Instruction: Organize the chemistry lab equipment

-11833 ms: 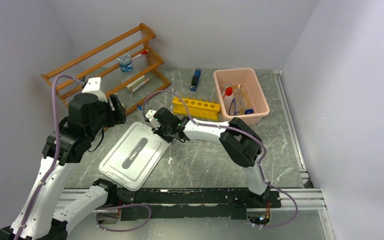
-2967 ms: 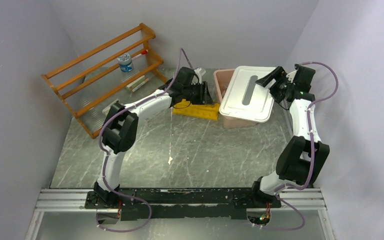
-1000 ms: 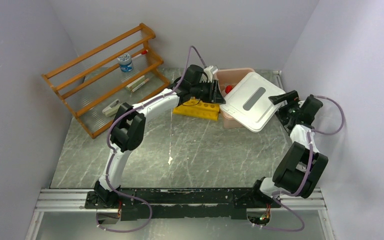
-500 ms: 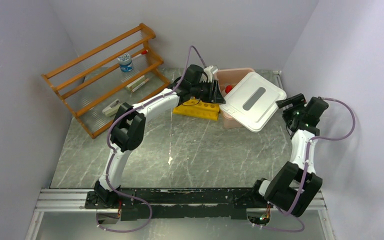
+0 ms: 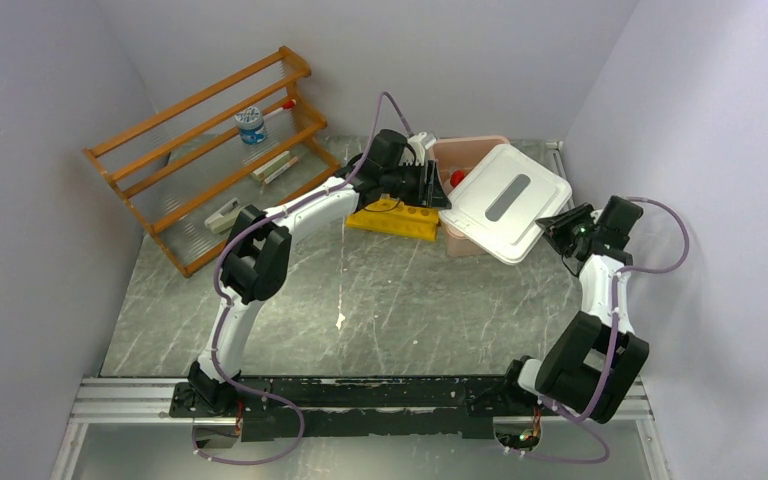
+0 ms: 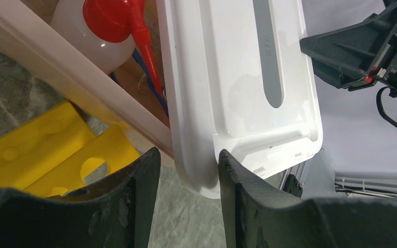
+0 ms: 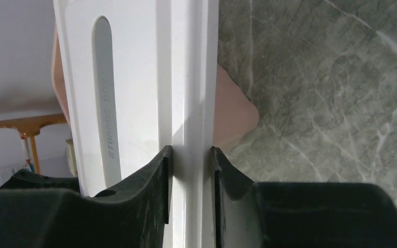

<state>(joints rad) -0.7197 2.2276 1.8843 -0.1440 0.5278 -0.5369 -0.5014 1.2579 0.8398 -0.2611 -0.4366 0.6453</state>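
Observation:
A white lid [image 5: 508,200] lies askew on the pink bin [image 5: 452,238], covering most of it. My right gripper [image 5: 558,222] is shut on the lid's right rim; in the right wrist view the fingers [image 7: 155,170] press the rim [image 7: 188,77] from both sides. My left gripper [image 5: 437,190] is open at the bin's left wall; in the left wrist view [image 6: 187,155] the lid's corner [image 6: 196,175] sits between the fingers with a gap on the left. The red-capped squeeze bottle [image 6: 106,20] stands inside the bin [image 6: 57,67], beside a blue strip [image 6: 143,67]. The other items are hidden.
A yellow tube rack [image 5: 395,220] lies just left of the bin, under my left arm. A wooden shelf rack [image 5: 200,150] at the back left holds a blue-capped jar [image 5: 250,125], tubes [image 5: 272,165] and a white item [image 5: 225,213]. Walls stand close on both sides.
My right wrist has swung higher and to the right, and its gripper now clamps the lid's right rim. The lid has moved from the table onto the pink bin. The left arm has moved lower and to the right.

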